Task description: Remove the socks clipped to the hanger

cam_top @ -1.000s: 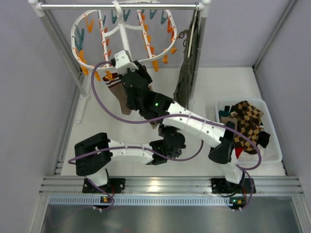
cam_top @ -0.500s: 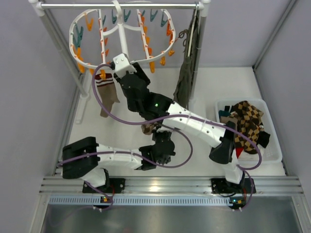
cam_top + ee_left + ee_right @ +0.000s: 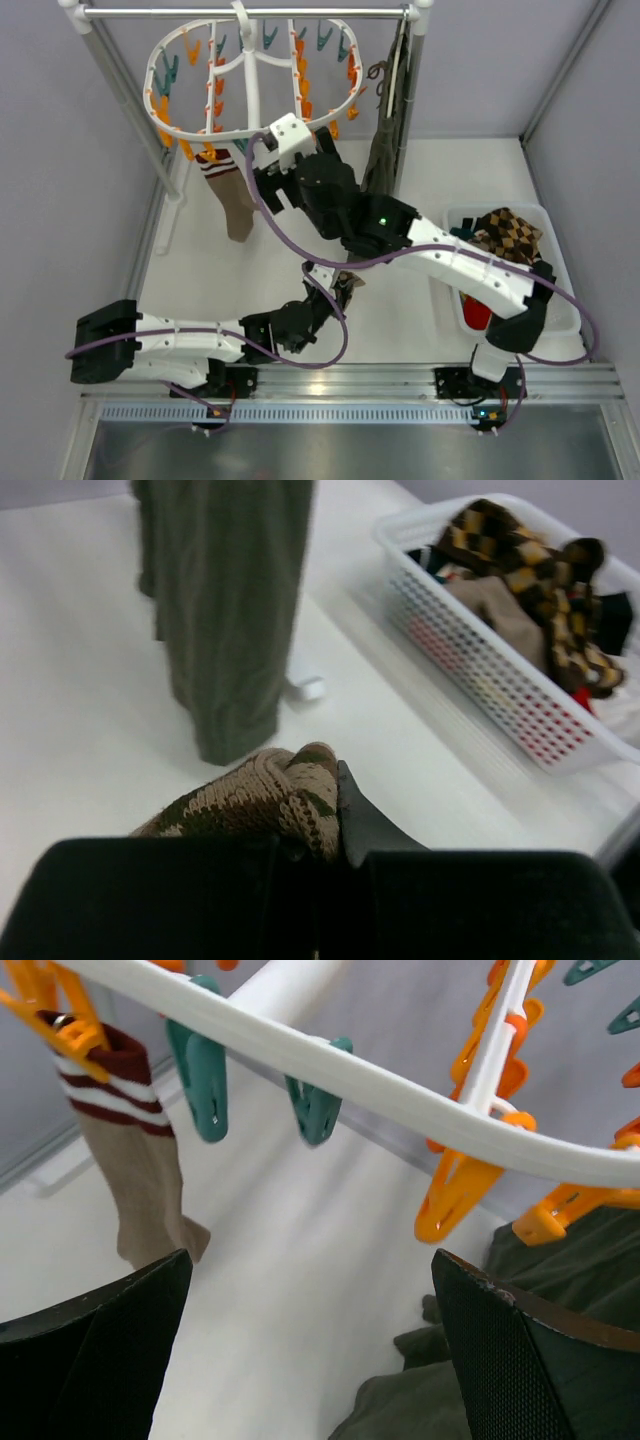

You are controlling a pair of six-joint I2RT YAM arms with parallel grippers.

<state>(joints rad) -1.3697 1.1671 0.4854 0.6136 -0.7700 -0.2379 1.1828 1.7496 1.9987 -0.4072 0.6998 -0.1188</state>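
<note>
Close to the near edge, the left gripper (image 3: 332, 830) pinches a bunched tan-brown sock (image 3: 262, 798). Farther back, the right gripper (image 3: 310, 1270) spreads its fingers wide just below the hanger (image 3: 400, 1088). There, towards the far left corner, a striped-cuff sock (image 3: 236, 200) hangs clipped.

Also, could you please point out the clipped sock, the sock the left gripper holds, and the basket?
clipped sock (image 3: 140, 1185): right wrist view, tan leg.
held sock (image 3: 262, 798): left wrist view, bunched knit.
basket (image 3: 470, 670): left wrist view, perforated wall.
</note>
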